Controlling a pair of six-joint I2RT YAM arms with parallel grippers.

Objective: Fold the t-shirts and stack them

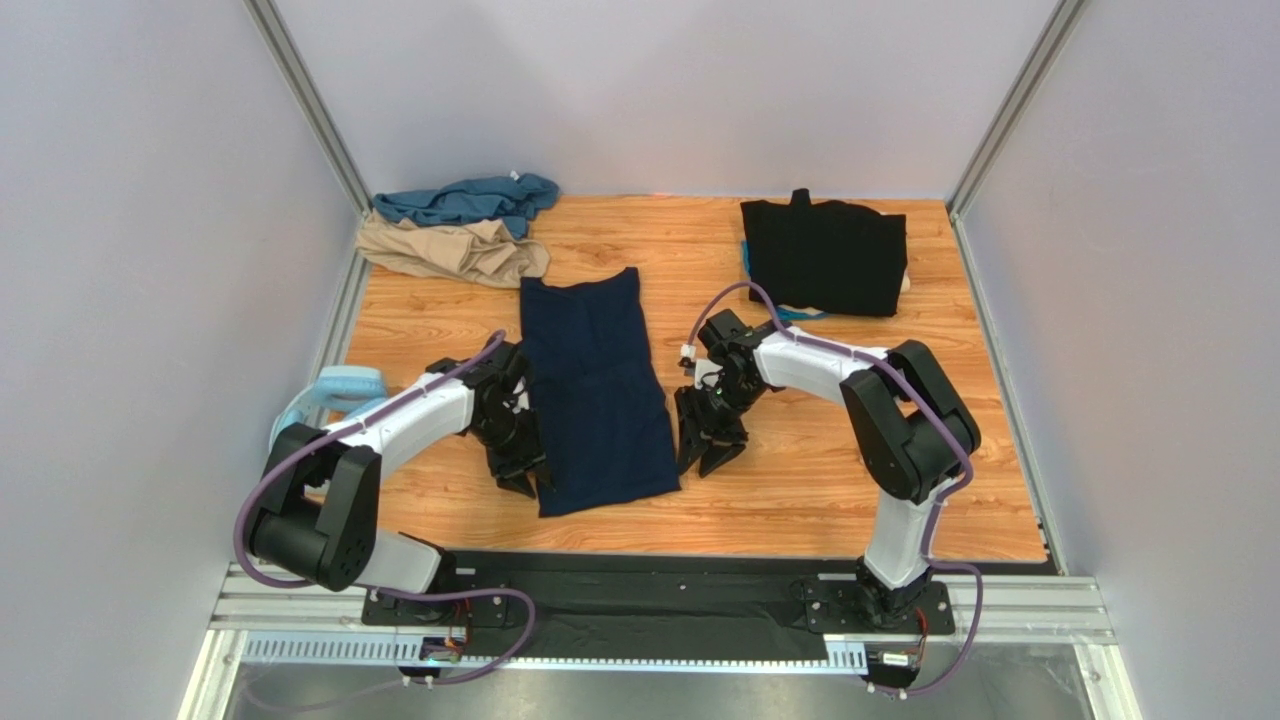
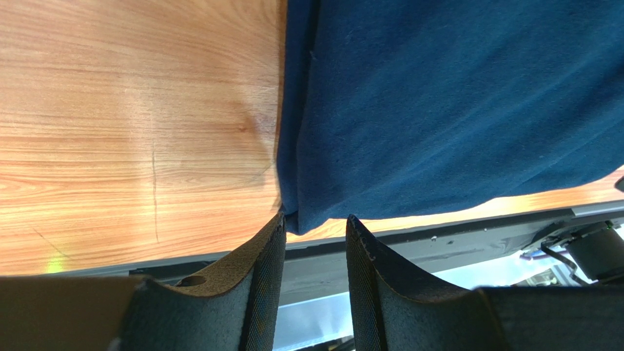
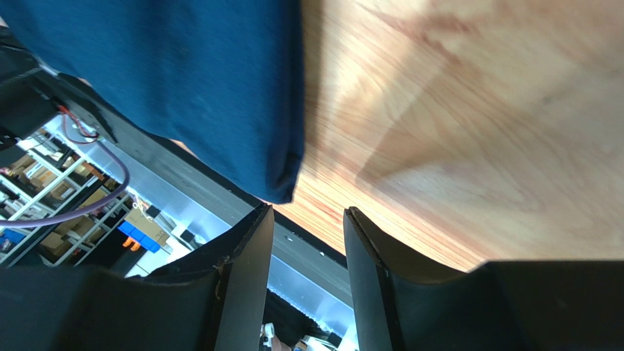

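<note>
Navy t-shirt (image 1: 597, 393) flat on bench (image 1: 842, 480), looks folded to strip. L fingers (image 2: 256, 285), R fingers (image 3: 245, 278) parted, empty, beside near corners. Cloth soft, limp, light: pinch corners thru all layers.

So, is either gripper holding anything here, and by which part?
Nothing is held. The left gripper and the right gripper stand open at the near corners of the navy shirt, no cloth between their fingers.
</note>
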